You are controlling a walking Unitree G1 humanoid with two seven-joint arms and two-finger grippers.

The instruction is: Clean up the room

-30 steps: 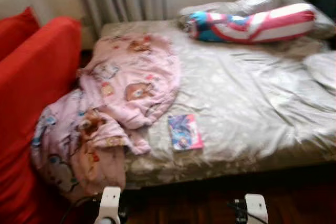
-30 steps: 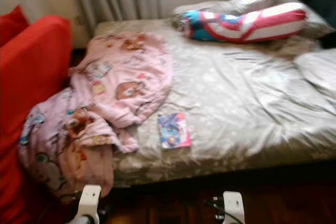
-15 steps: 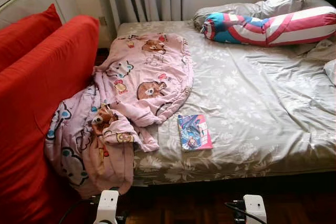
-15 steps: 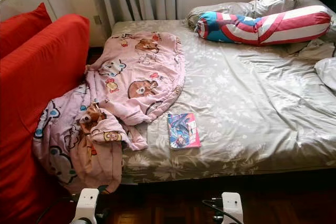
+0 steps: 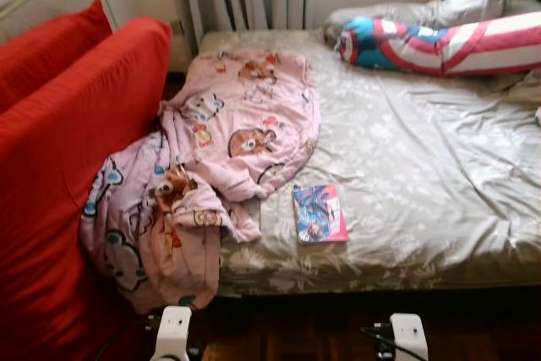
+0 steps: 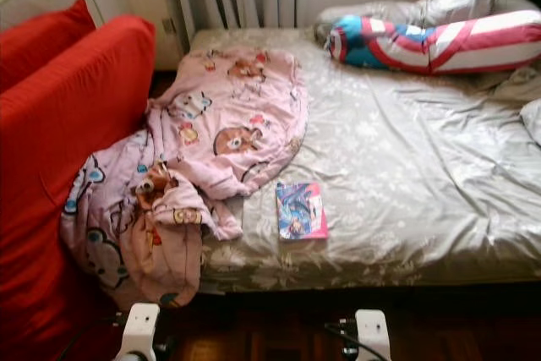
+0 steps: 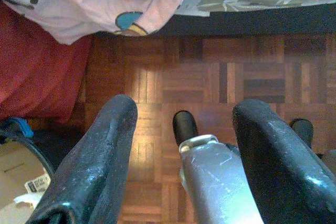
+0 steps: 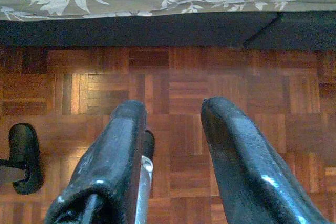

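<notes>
Soft printed cloth blanket, glossy paper book, creased matt bedsheet, polished wood parquet floor.

Both arms low, left gripper and right gripper fingers apart.

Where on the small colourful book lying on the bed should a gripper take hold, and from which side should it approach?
Probably the book's near short edge, coming from the foot of the bed. It lies flat with that edge closest to the robot and bare sheet around it, clear of the pink blanket. One finger would have to slide under the edge.
</notes>
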